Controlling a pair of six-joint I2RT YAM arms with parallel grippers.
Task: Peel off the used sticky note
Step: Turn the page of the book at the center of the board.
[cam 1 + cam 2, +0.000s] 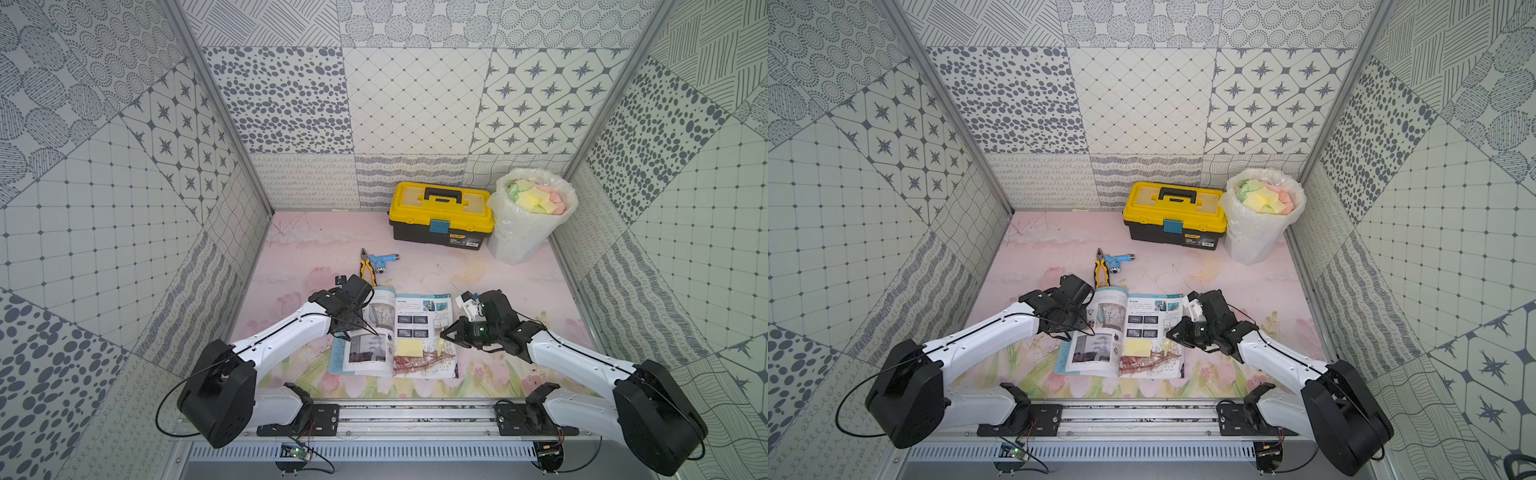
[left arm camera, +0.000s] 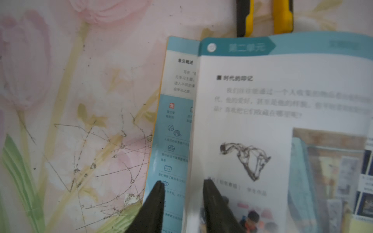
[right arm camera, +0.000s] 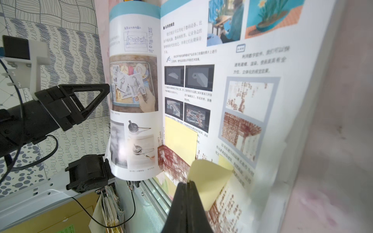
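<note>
Right wrist view: the book [image 3: 252, 60] runs off the frame's edge and the bench [image 3: 333, 141] beside it is a pink blur. The right jaws are clenched on a corner of the pale yellow sticky note [image 3: 210, 181]. It curls up off the right-hand page, its other edge stuck down. A second note [image 3: 180, 139] lies flat nearer the spine. In both top views the sticky note [image 1: 439, 345] [image 1: 1166, 344] is a mere sliver at the jaw tips. The left wrist view is soft and some of its small print unreadable. The left jaws stand parted astride the left page's edge, grasping nothing, and the pliers [image 2: 282, 18] are cut off.
</note>
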